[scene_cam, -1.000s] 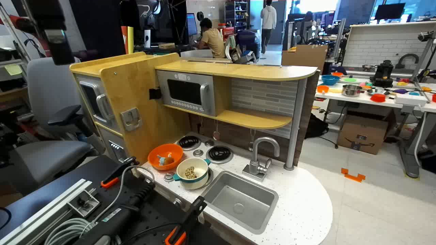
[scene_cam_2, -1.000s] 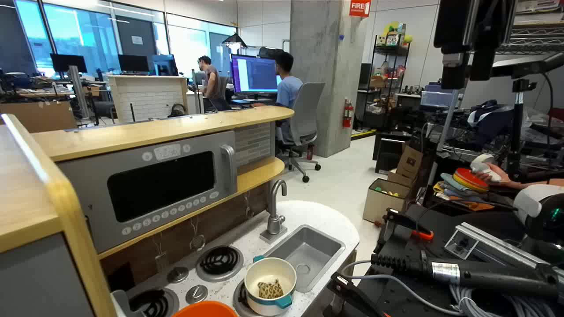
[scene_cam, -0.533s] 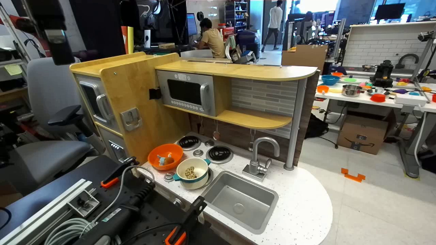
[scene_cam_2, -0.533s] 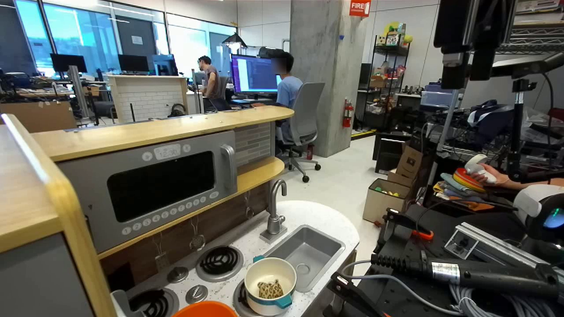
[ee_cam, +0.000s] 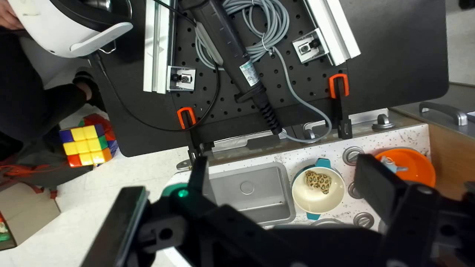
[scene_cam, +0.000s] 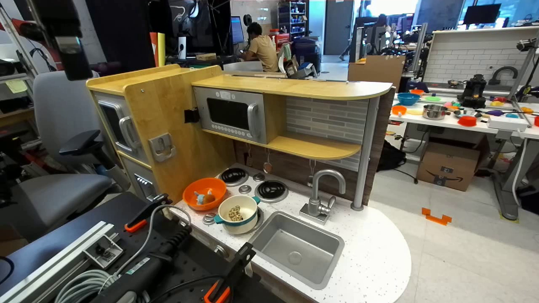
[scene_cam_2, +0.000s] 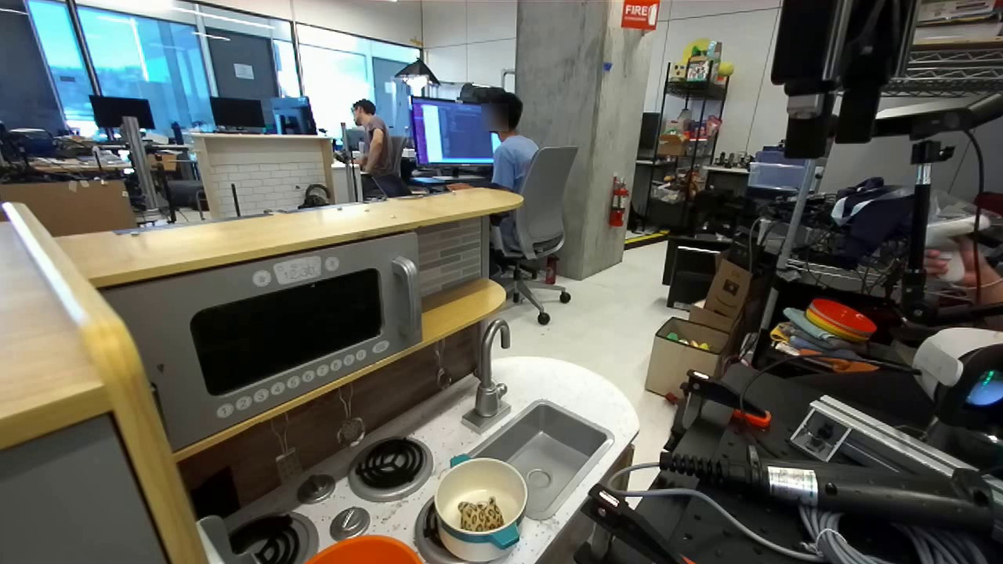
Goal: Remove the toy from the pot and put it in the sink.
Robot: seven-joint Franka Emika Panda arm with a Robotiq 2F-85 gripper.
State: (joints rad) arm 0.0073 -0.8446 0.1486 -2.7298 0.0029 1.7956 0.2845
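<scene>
Hanging high, well apart from the play kitchen (scene_cam: 320, 145), the gripper (ee_cam: 285, 168) has its two fingers spread wide.
The leopard-print toy (ee_cam: 318, 181) lies inside the cream pot (ee_cam: 311, 200) with teal handles, which stands on a burner (scene_cam_2: 428, 529) just beside the gray sink (scene_cam: 290, 242); on the pot's opposite side, an orange bowl (scene_cam: 210, 185) holds a small blue-and-brown toy (scene_cam: 206, 198).

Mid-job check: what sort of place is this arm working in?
Most likely a robotics lab or research office: a play kitchen stands by a black perforated worktable, and a person sits at a large monitor in the background.
</scene>
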